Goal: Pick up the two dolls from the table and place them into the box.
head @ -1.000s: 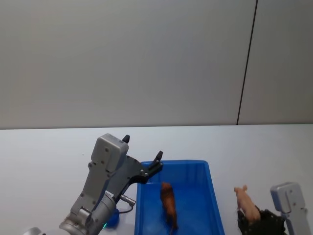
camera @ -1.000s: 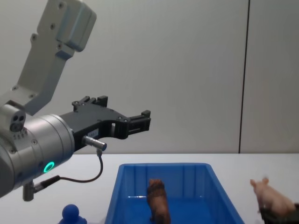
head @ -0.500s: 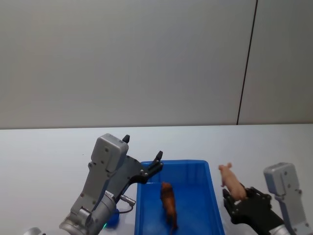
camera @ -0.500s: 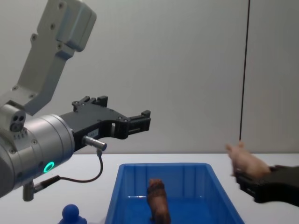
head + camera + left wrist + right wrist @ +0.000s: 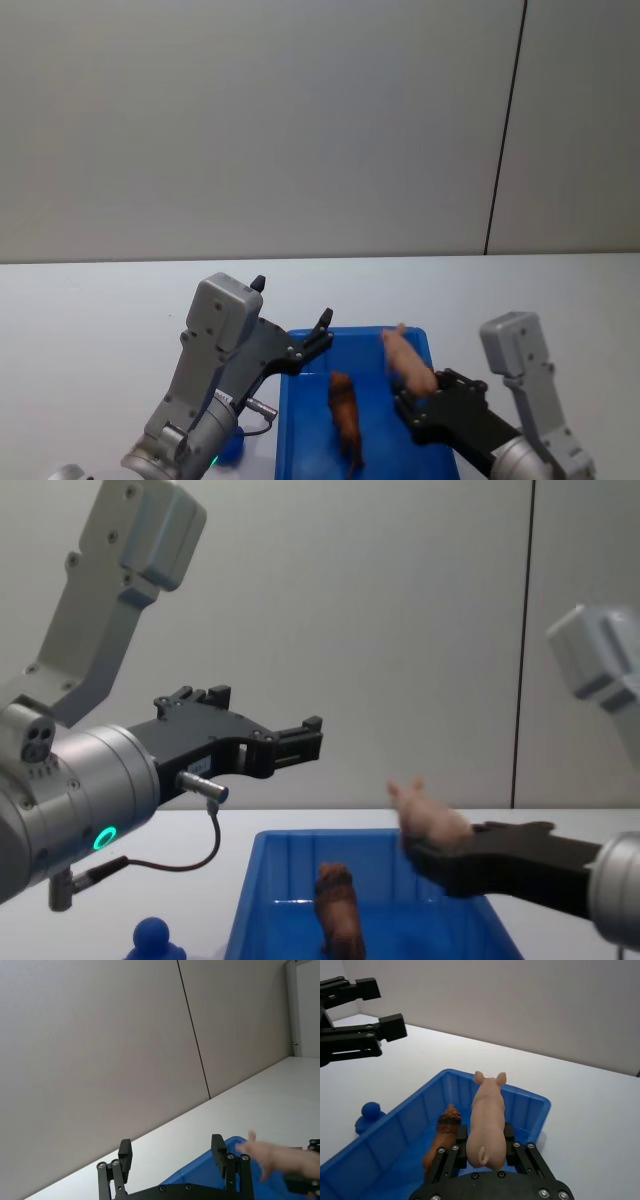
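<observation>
My right pincer (image 5: 415, 405) is clamped on the pig (image 5: 405, 362), one black finger on each flank, and holds it in the air. What counts now is where the pig hangs against the box (image 5: 370, 345). In the head view it sits low and right of centre, over the box's right half, near the far right corner. Its long axis runs along my reach, snout toward the far wall and rump toward my palm. In the right wrist view its body shows over the blue floor, while the ears reach up across the far rim. I judge it inside the walls, though I cannot tell how far it clears that rim.

The brown doll (image 5: 345, 405) is already in the box, just left of the pig in the head view and lower down. Its long axis runs much the same way as the pig's. In the chest view it stands low in the frame's middle, with the pig up and to the right of it, the two apart.

My left pincer (image 5: 171, 1146) hangs at the lower left of the head view, over the box's left rim, fingers spread and empty. It sits to the side of the drop, not under it. A small blue knob (image 5: 152, 935) rests on the table (image 5: 100, 300) left of the box, out of the way. Let go here, the pig might clip the brown doll.
</observation>
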Controlling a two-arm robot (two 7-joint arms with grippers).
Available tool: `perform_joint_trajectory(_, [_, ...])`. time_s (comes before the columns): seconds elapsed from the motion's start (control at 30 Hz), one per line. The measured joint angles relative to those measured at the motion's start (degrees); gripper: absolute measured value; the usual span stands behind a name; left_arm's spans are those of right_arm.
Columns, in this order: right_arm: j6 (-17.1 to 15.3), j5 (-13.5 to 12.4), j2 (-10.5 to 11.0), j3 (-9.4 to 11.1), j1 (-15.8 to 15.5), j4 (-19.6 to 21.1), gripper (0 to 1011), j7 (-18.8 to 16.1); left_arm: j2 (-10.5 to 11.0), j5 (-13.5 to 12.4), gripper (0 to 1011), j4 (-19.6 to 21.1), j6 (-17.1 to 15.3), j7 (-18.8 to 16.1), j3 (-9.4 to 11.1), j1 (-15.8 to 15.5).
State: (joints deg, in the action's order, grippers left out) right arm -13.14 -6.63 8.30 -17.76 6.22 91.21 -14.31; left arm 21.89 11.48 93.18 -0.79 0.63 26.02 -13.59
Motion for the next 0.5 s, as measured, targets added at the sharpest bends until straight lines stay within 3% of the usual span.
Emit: perform_joint_trajectory(0.5, [-1.03,0.32,-1.76,-0.75,2.07,-2.51,850,-0.17,0.0,0.0,1001,0.0,0.0,0.0,0.0,0.0])
